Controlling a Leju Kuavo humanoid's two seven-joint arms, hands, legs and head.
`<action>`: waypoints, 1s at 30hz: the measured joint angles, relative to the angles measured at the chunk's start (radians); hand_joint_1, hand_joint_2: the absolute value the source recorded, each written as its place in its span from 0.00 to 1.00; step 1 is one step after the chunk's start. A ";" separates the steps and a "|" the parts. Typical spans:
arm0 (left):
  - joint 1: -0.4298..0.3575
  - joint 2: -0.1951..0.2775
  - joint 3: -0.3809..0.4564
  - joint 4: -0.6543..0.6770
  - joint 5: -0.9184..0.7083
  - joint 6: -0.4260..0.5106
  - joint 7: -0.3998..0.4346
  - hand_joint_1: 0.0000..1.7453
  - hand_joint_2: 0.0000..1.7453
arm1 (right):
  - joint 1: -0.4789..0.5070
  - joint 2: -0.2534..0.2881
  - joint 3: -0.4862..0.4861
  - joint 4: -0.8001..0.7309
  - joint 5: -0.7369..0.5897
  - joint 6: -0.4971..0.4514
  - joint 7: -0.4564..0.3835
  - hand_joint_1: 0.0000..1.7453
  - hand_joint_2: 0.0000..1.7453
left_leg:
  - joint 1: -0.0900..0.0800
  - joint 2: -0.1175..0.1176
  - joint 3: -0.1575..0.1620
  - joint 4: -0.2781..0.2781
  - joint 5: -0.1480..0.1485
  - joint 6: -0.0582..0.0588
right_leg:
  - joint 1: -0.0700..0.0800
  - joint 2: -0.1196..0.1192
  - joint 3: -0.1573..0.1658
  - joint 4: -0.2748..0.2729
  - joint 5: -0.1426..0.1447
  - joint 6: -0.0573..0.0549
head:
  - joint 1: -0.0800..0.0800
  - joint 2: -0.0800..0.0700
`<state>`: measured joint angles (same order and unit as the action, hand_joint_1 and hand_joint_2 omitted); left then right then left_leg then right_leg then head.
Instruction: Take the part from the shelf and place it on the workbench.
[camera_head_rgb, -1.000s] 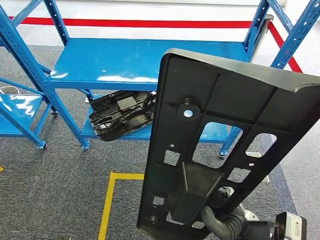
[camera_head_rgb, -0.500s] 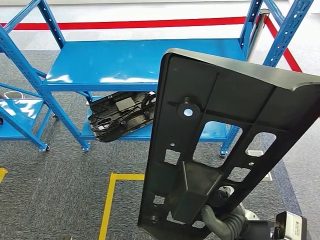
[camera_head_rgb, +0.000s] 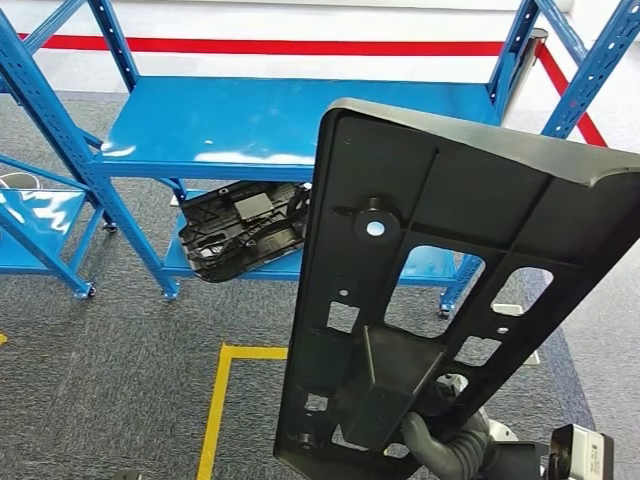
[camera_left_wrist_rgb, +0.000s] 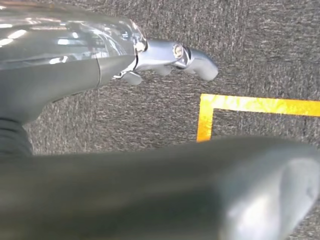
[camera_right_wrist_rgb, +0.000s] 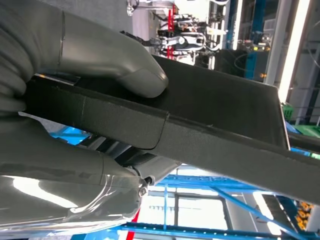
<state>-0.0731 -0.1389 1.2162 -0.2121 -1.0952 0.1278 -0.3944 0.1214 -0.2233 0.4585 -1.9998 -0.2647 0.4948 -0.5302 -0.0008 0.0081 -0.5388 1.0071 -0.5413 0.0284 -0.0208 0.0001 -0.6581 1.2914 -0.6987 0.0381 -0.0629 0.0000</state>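
Camera view swung back left since half-second ago; right hand (camera_head_rgb: 445, 450) unchanged, clamped on black panel (camera_head_rgb: 453, 270). Shelf (camera_head_rgb: 287, 125) beyond hand. Left hand (camera_left_wrist_rgb: 166, 55) empty, fingers apart.

In the head view, a large panel part (camera_head_rgb: 453, 290) is held upright near the camera, to the right of centre, by the right hand (camera_head_rgb: 445, 450), which grips its lower edge from below. Behind the panel a shelf rack (camera_head_rgb: 264, 125) is stood on the carpet (camera_head_rgb: 98, 380). A second part (camera_head_rgb: 241, 230) is laid on the rack's lower shelf, left of the held panel. A smaller rack (camera_head_rgb: 38, 215) is placed at the far left. A floor tape corner (camera_head_rgb: 223, 390) is laid before the rack, left of the panel's lower end.
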 joint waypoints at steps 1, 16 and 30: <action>0.000 0.000 0.000 0.000 0.000 0.000 0.000 0.00 1.00 | 0.000 0.000 0.000 0.000 0.000 0.000 0.000 1.00 1.00 | 0.000 0.000 0.001 0.000 0.000 0.000 | 0.000 0.000 -0.006 0.012 0.010 0.002 | 0.000 0.000; 0.001 -0.001 0.000 0.000 0.000 0.000 0.000 0.00 1.00 | 0.000 0.001 0.000 0.001 0.000 0.000 0.000 1.00 1.00 | 0.005 -0.002 -0.125 0.297 -0.141 -0.049 | 0.000 -0.004 0.114 -0.258 0.133 -0.039 | -0.001 0.000; 0.000 0.000 0.000 0.000 0.000 0.000 0.000 0.00 1.00 | -0.001 0.000 0.000 -0.001 0.000 0.000 0.000 1.00 1.00 | -0.002 0.000 0.002 -0.007 0.005 0.005 | 0.005 0.000 0.020 -0.038 0.004 -0.007 | 0.000 0.000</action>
<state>-0.0735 -0.1391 1.2163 -0.2121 -1.0952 0.1276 -0.3945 0.1204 -0.2234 0.4585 -2.0006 -0.2647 0.4948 -0.5303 -0.0031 0.0078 -0.5366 1.0002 -0.5366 0.0331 -0.0160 0.0004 -0.6383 1.2535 -0.6943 0.0311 -0.0629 0.0000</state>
